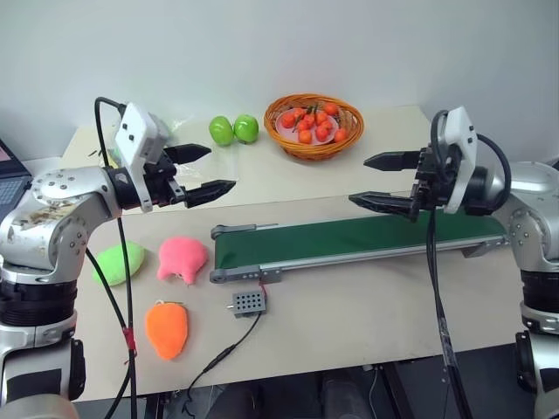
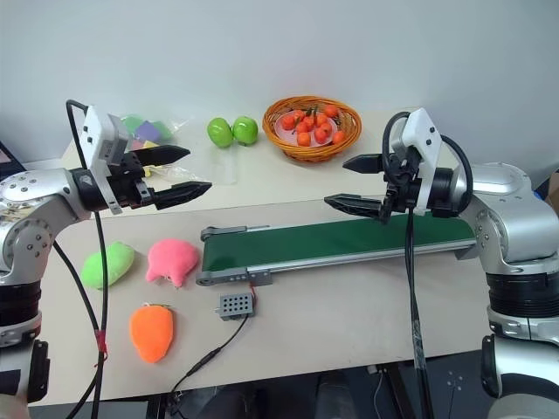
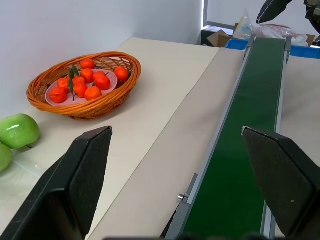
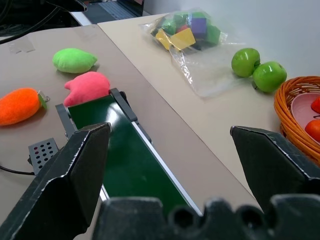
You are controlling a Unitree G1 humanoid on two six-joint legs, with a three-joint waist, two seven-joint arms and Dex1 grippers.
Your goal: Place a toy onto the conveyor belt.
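Both grippers are hanging spread and empty, left gripper upper left, right gripper over the dark green, grey-framed conveyor belt. The lime-green fuzzy plush toy is lying lower left; the left gripper should descend squarely onto it, avoiding the neighbouring pink plush toy.

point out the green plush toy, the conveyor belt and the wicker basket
green plush toy (image 2: 108, 264), right eye view, middle of its fuzzy body
conveyor belt (image 2: 349, 238), right eye view, bare green surface
wicker basket (image 1: 351, 126), left eye view, woven rim
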